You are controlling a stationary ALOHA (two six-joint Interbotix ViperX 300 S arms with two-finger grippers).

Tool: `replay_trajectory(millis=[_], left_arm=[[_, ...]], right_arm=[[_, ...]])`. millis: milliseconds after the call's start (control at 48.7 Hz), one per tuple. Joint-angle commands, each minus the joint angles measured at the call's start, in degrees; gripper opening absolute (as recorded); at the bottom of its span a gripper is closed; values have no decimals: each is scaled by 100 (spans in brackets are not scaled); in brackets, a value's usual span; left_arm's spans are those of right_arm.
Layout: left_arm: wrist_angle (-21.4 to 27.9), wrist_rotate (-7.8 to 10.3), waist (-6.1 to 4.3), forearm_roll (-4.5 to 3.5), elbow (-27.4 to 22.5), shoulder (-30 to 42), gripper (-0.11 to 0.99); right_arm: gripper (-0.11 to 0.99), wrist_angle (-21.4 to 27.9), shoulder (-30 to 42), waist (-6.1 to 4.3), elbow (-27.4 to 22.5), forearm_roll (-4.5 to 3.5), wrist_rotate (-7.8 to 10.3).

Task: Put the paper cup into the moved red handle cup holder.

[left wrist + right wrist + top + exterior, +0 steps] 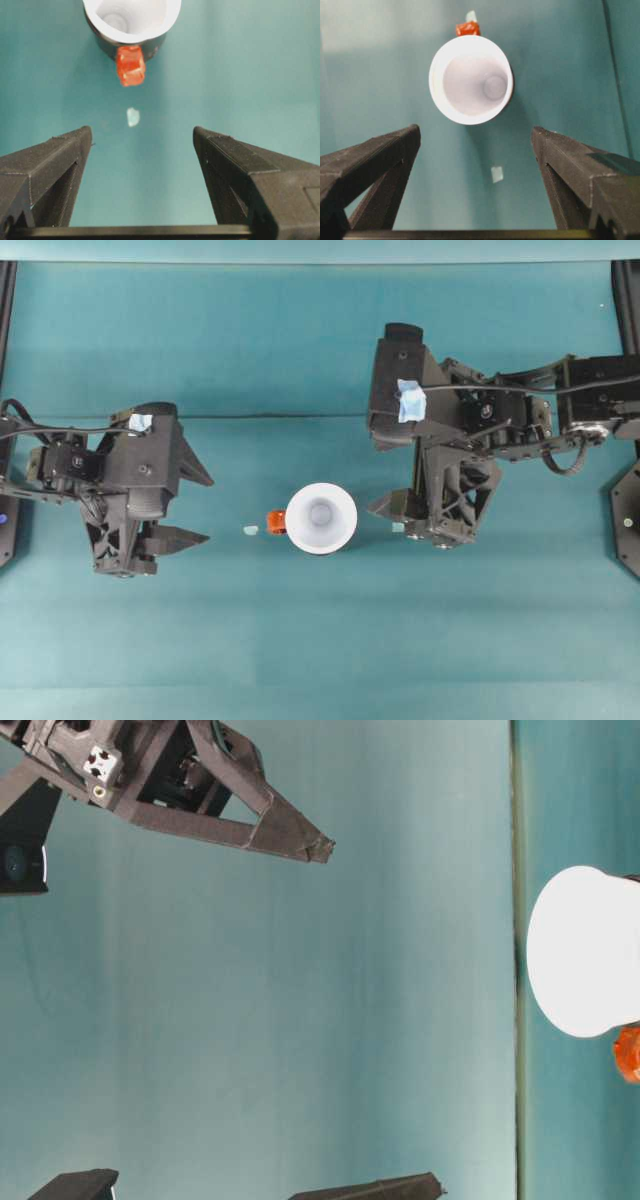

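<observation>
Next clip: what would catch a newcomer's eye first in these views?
The white paper cup at the middle of the teal table, already seated in the black red handle cup holder, whose orange tab sticks out toward the left arm. On either side of it, the left pincer and the right pincer hang open and empty, well clear of the cup.
</observation>
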Motion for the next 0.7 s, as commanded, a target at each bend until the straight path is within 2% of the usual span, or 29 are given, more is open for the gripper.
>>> replay_trajectory(millis=[0,21,41,82,185,226,246,267,287,308,328,657,677], left_arm=[[-18,0,-18,0,-53,-62,88],[-18,0,-18,18,-53,-62,88],[-18,0,-18,0,-53,-62,88],[-26,0,-18,18,-53,-62,88],[-18,0,-18,0,-44,-62,88],[-18,0,-18,18,-53,-62,88],[-18,0,-18,0,-53,-62,88],[-26,0,-26,18,-53,-62,88],[-18,0,-18,0,-53,-62,88],[-18,0,-18,18,-53,-62,88],[-26,0,-18,0,-53,-62,88],[-18,0,-18,18,-53,-62,88],[-18,0,-18,0,-53,-62,88]], right_arm=[[90,-35,-114,9,-53,-9,-18],[90,-35,-123,9,-53,-9,-18],[90,-35,-114,18,-53,-9,-18],[90,-35,-114,9,-53,-9,-18],[90,-35,-114,9,-53,-9,-9],[90,-35,-114,9,-53,-9,-9],[90,-35,-114,9,-53,-9,-9],[90,-35,-114,9,-53,-9,-9],[90,-35,-114,9,-53,-9,-18],[90,-35,-114,9,-44,-9,-18],[90,-35,-123,9,-44,-9,-18],[90,-26,-141,9,18,-9,-9],[90,-35,-149,9,18,-9,-9]])
